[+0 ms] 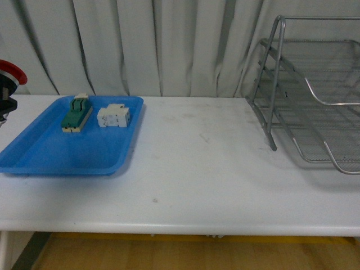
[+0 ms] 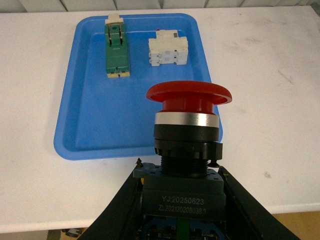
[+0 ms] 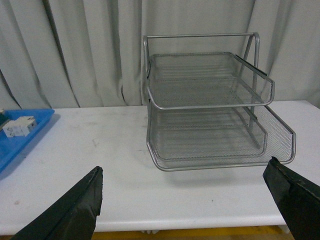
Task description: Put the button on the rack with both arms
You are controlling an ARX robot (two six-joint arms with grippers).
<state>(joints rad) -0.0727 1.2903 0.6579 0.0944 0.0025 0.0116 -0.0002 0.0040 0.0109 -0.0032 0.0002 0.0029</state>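
In the front view the button (image 1: 11, 72) shows only at the far left edge, about a third of the way down, its red cap and dark body cut by the frame; the arm holding it is out of sight there. The left wrist view shows it whole, upright, with the left gripper (image 2: 180, 176) clamped on its black body, both fingers (image 2: 120, 210) pressed to its sides; the print on the body is partly legible, and the parts under it are hidden. Past it lies the blue tray (image 2: 90, 125) on the white table (image 2: 270, 65), holding a green-and-cream block (image 2: 116, 47) and a white component (image 2: 168, 47), set apart. The rack (image 1: 315, 107) fills the front view's upper right, cut off at the right edge; no arm is visible near it there. In the right wrist view the right gripper (image 3: 182, 195) is spread wide, holding nothing, only its dark fingertips (image 3: 75, 205) visible, the rack (image 3: 210, 107) beyond them.
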